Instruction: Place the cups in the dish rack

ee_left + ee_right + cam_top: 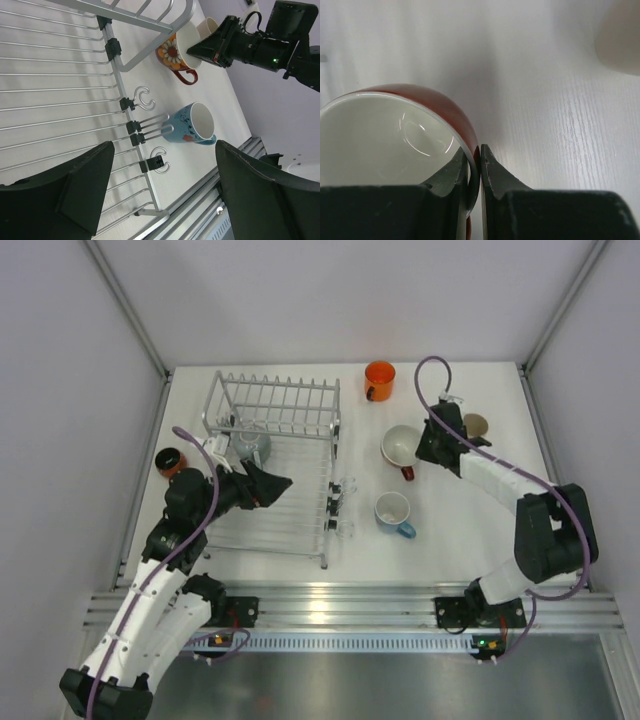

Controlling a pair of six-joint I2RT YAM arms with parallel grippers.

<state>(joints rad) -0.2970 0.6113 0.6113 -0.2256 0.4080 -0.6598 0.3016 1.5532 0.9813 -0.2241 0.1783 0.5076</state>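
Observation:
The wire dish rack (290, 502) stands left of centre, with a grey mug (252, 445) inside near its tines. My left gripper (275, 483) hovers open and empty over the rack floor (60, 100); its fingers (85, 190) stand wide apart. My right gripper (428, 448) is shut on the rim of the red mug with white inside (400, 445), one finger inside and one outside (479, 165). The light blue mug (393, 512) stands upright right of the rack and also shows in the left wrist view (192, 124). The bright orange mug (379, 379) is at the back. The dark red-orange mug (170, 459) sits left of the rack.
A beige cup (475, 424) stands just behind my right wrist and shows blurred in the right wrist view (620, 40). Wire hooks (145, 97) stick out of the rack's right side toward the blue mug. Aluminium posts and white walls close in the table.

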